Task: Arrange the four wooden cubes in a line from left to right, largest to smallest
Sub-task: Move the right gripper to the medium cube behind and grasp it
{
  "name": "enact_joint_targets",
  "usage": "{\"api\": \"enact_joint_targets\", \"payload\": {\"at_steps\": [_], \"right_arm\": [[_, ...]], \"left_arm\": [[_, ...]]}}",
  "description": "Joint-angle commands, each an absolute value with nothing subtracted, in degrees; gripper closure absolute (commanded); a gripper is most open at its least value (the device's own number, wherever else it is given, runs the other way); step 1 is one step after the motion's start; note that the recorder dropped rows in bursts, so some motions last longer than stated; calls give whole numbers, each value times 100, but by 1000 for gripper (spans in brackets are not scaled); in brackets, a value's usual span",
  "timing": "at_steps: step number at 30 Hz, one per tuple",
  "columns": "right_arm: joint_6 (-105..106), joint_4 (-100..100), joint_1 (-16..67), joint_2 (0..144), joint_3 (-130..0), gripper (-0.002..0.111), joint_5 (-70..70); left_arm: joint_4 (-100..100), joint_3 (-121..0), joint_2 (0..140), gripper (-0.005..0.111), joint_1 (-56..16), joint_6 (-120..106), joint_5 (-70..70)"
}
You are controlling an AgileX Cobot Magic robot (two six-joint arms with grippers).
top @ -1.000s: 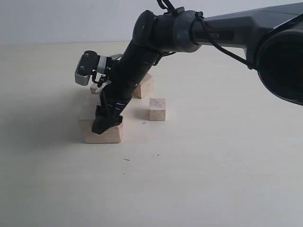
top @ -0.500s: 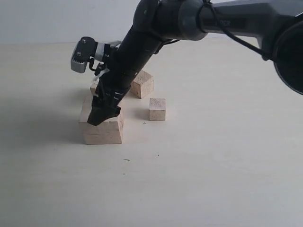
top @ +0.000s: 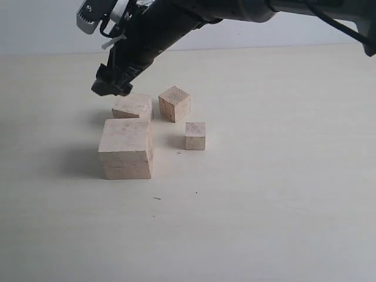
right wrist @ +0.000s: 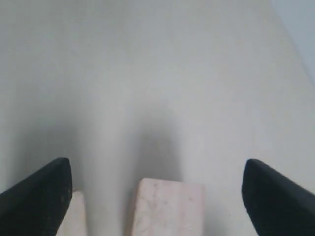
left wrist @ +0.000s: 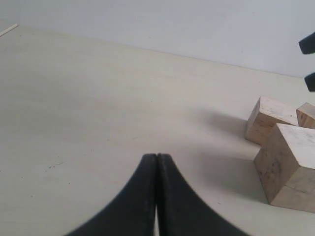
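Note:
Four pale wooden cubes sit in a loose cluster on the table. The largest cube (top: 126, 147) is front left, with the second-largest (top: 133, 107) just behind it. The third cube (top: 174, 103) is right of that one, and the smallest (top: 195, 136) is at the front right. My right gripper (top: 111, 87) reaches across from the right and hangs open above the cluster's left rear, holding nothing. In its wrist view the right gripper (right wrist: 156, 169) shows spread fingers over a cube top (right wrist: 167, 209). My left gripper (left wrist: 156, 157) is shut and empty, left of the largest cube (left wrist: 290, 167).
The right arm (top: 247, 9) stretches across the top of the exterior view. The pale tabletop (top: 264, 205) extends in front and to the right of the cubes. A light wall borders the far table edge.
The right gripper has let go of the largest cube and risen up and to the left. The largest cube stays where it was set down, front left.

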State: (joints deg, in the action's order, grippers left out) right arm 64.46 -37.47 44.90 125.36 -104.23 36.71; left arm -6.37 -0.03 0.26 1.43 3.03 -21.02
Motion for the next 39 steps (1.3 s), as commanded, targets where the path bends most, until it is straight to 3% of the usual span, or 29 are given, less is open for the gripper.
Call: {"api": "enact_joint_targets", "payload": {"at_steps": [1,16,25,39], "right_arm": [[6290,-3714,4470,12586,-10437,20,2871],[6326,-4205,4027,13009,-10437,20,2878],[7747,-5286,4019,13191,-10437,23,3293],[7994,-5368,3901,13489,-10437,23,3556]], "left_arm": [[-659,0,0,107,109,331,-2069],[-659,0,0,107,109,331,-2069],[-659,0,0,107,109,331,-2069],[-659,0,0,107,109,331,-2069]]}}
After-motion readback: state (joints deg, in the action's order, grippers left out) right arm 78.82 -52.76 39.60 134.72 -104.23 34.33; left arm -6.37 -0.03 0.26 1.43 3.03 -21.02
